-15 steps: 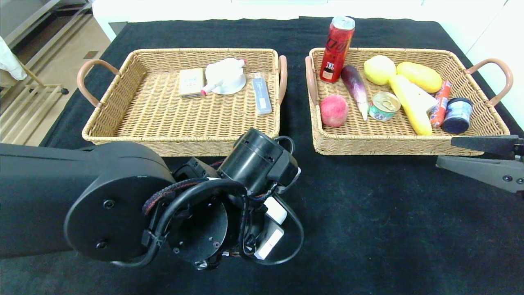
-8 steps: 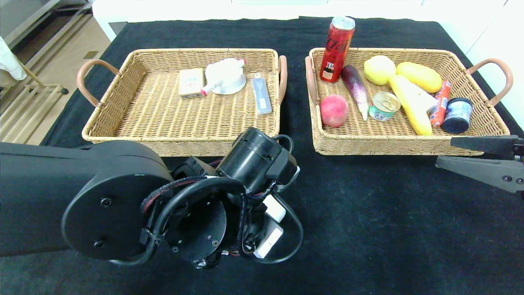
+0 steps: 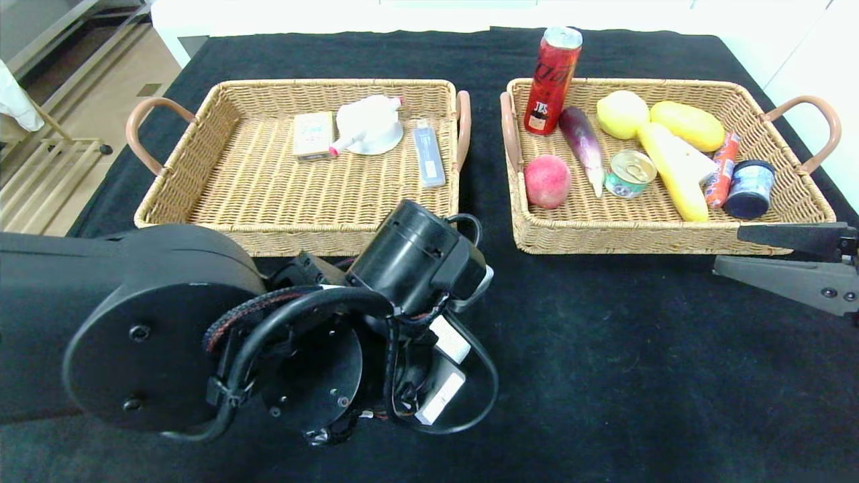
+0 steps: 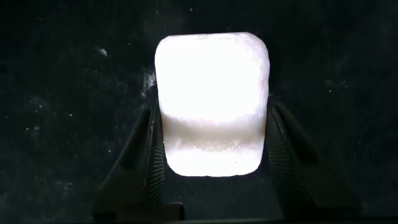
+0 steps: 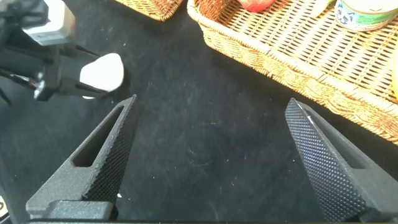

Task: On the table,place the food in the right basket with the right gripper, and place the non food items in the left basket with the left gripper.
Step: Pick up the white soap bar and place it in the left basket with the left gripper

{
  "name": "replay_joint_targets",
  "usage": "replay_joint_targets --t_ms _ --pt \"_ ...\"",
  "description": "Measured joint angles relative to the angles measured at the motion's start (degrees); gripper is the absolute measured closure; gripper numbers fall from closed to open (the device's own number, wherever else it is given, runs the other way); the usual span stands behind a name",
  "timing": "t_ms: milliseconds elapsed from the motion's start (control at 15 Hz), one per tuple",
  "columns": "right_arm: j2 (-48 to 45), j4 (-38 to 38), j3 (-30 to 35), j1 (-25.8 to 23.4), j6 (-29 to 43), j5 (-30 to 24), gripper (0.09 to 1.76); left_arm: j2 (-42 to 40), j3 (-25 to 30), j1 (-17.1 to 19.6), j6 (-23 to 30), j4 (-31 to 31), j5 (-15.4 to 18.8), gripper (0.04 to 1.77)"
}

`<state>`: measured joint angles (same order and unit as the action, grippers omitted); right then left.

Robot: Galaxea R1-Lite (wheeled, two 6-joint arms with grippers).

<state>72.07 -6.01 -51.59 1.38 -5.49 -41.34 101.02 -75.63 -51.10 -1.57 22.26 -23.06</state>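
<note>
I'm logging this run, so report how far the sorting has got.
Done: the right wicker basket holds the food, including the pink peach and red drink can; the left wicker basket holds three non-food items.

In hand: the left gripper has its jaws on either side of a white rounded block above the black cloth.

Left: dropping it into the left basket. The right gripper waits open.

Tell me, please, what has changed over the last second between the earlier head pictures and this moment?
The left arm has lifted slightly and shifted toward the robot's left. Its left gripper stays shut on the white block above the black tablecloth. The right gripper stays open and parked near the right basket. The contents of both it and the left basket are unchanged.
</note>
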Motion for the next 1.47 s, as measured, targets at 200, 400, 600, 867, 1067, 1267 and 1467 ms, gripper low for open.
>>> replay_joint_targets --t_ms 200,400,600,867,1067,1267,1467 --pt "0.01 0.0 0.0 0.0 0.0 0.05 0.14 -1.71 -1.1 -0.11 -0.33 -0.13 0.06 0.82" --pt "0.01 0.0 -0.02 0.0 0.0 0.05 0.14 -3.82 -3.41 -0.13 -0.71 -0.07 0.17 0.82" --pt "0.01 0.0 -0.02 0.0 0.0 0.05 0.14 -5.57 -6.75 0.26 -0.9 0.22 0.2 0.82" --pt "0.01 0.01 0.0 0.0 0.0 0.05 0.14 -6.68 -10.91 3.21 -1.73 0.22 0.74 0.82" --pt "0.01 0.0 0.0 0.0 0.0 0.05 0.14 -6.75 -14.58 7.84 -1.8 -0.1 3.45 0.82" --pt "0.01 0.0 0.0 0.0 0.0 0.05 0.14 -6.75 -18.47 12.9 -1.78 -0.13 6.69 0.82" --pt "0.04 0.0 0.0 0.0 0.0 0.05 0.14 -6.68 -21.47 19.24 -1.8 -0.46 11.24 0.82"
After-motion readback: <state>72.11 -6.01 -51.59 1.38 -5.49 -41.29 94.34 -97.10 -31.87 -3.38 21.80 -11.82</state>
